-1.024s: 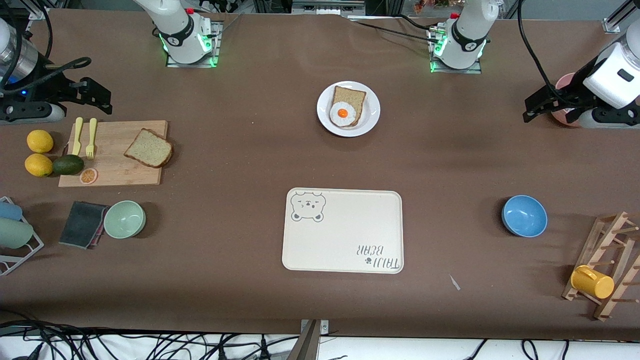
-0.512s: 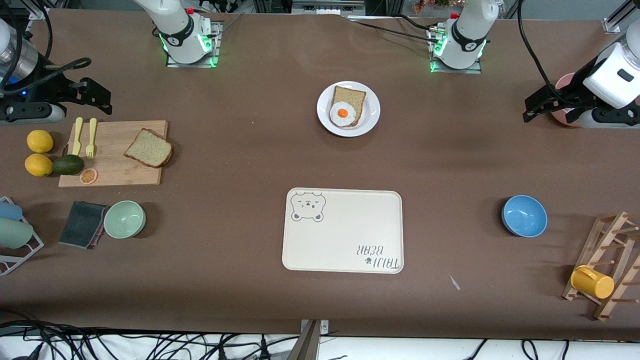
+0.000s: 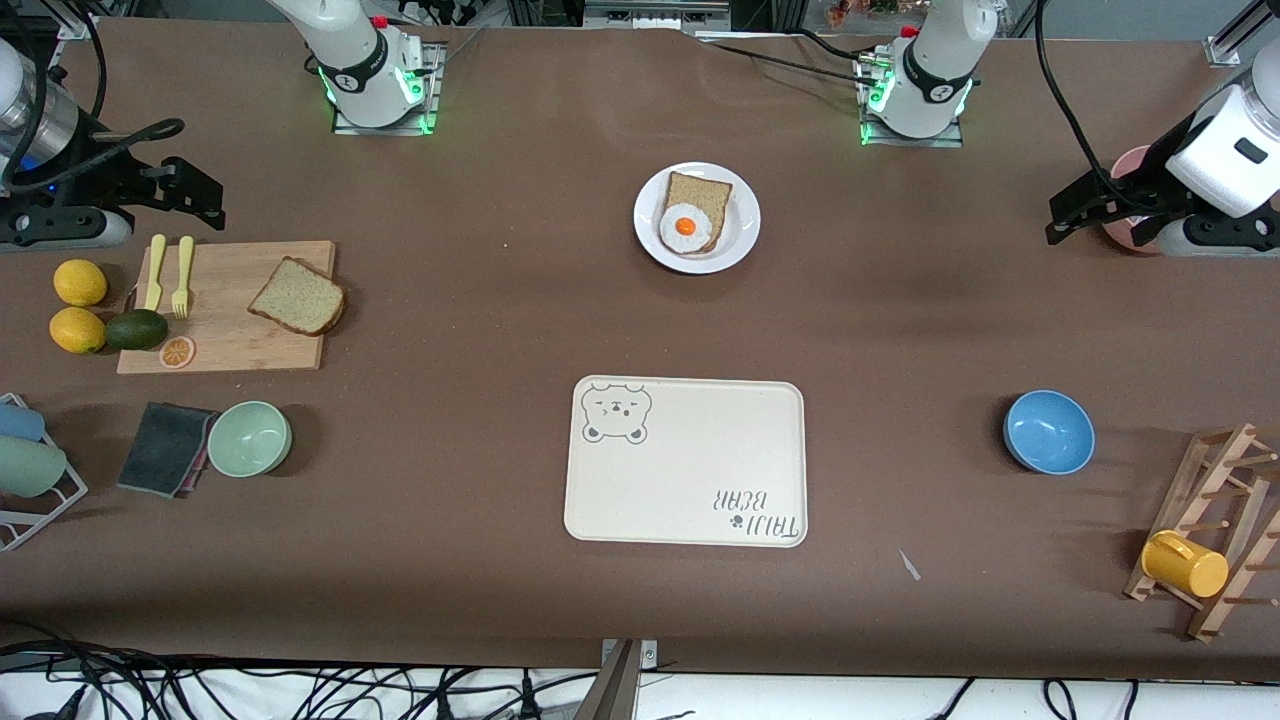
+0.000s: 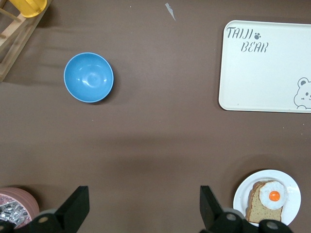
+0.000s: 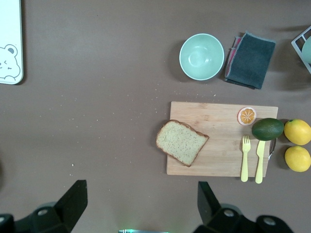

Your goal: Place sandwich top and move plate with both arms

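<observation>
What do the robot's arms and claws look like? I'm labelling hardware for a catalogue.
Two white jointed arms rise from green-lit bases. The left arm and right arm carry black cables. The left claw and right claw are black, with two blocky fingers each.

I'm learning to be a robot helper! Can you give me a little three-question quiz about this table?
1. True or false: the loose bread slice lies on the wooden board.
2. What sits on the bread on the white plate? A) lemon B) fried egg C) fork
3. Fill in: the left gripper and the right gripper both have their jaws ____.

Key: 1 true. 2 B. 3 open; the left one hangs over bare table near the pink dish, the right one over bare table beside the board, and neither holds anything.
</observation>
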### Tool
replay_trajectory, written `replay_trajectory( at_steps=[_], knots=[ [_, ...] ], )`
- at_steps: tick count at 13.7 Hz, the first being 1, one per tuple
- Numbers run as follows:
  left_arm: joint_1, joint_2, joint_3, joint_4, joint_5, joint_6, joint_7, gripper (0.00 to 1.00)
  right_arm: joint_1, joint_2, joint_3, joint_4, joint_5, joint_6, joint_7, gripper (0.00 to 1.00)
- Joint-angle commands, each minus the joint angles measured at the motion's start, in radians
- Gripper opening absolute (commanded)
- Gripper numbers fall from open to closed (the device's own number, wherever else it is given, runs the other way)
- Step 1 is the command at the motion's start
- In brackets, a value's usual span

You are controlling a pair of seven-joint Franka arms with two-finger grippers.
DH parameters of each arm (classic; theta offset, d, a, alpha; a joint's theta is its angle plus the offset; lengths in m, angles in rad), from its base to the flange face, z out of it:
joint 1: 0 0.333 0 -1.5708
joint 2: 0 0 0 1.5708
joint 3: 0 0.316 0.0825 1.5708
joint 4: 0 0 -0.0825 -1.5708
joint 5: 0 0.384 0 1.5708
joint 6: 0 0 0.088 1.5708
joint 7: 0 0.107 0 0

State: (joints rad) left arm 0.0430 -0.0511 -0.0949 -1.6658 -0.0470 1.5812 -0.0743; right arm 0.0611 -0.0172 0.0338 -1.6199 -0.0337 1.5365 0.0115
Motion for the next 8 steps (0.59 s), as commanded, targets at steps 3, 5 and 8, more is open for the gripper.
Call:
replay_trajectory(
  at_steps=[3,5,8],
  knots=[
    [-0.003,0.016,0.000,0.035,0.022,-0.026,-0.001,1.00,0.000,-0.003,-0.006,-0.003,-0.009,0.004,-0.018,1.00],
    [-0.003,0.016,0.000,0.035,0.022,-0.026,-0.001,1.00,0.000,0.002,-0.006,-0.005,-0.009,0.004,-0.018,1.00],
    [-0.003,0.016,0.000,0.035,0.021,-0.026,-0.001,1.00,0.000,0.006,-0.006,-0.012,-0.008,0.002,-0.016,1.00]
  ],
)
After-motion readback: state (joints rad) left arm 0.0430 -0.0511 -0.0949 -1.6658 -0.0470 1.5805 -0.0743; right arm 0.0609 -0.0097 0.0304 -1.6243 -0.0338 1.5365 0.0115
